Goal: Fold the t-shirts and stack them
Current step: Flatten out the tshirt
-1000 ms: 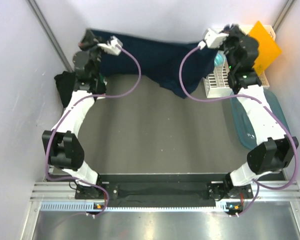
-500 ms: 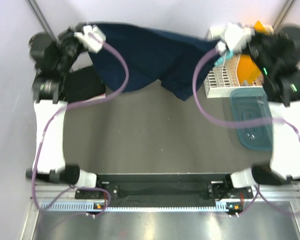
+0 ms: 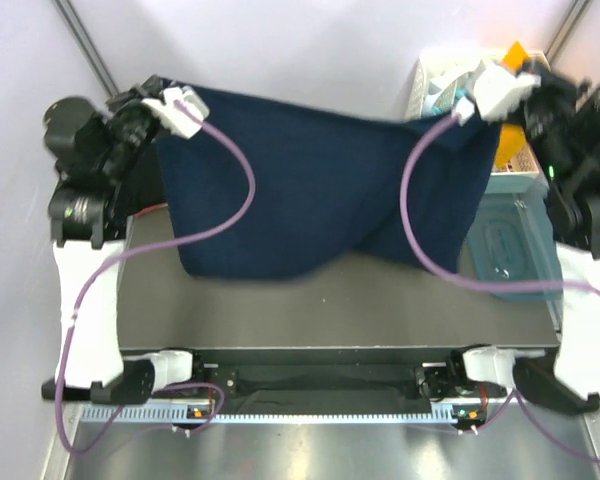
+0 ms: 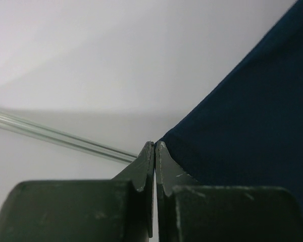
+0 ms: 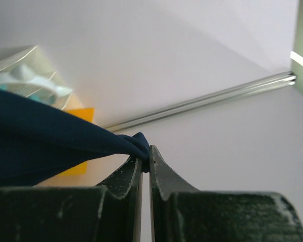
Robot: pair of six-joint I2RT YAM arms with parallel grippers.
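The left gripper [image 4: 155,147] and right gripper [image 5: 145,151] are each clamping a corner of the navy t-shirt [image 3: 320,190] — laying it down level and taut is looking best

Both arms high and wide apart, left tool [image 4: 155,147] and right tool [image 5: 145,151] pinched closed

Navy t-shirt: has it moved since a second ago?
Yes. The navy t-shirt now hangs nearer the base rail and spreads right over the white rack.
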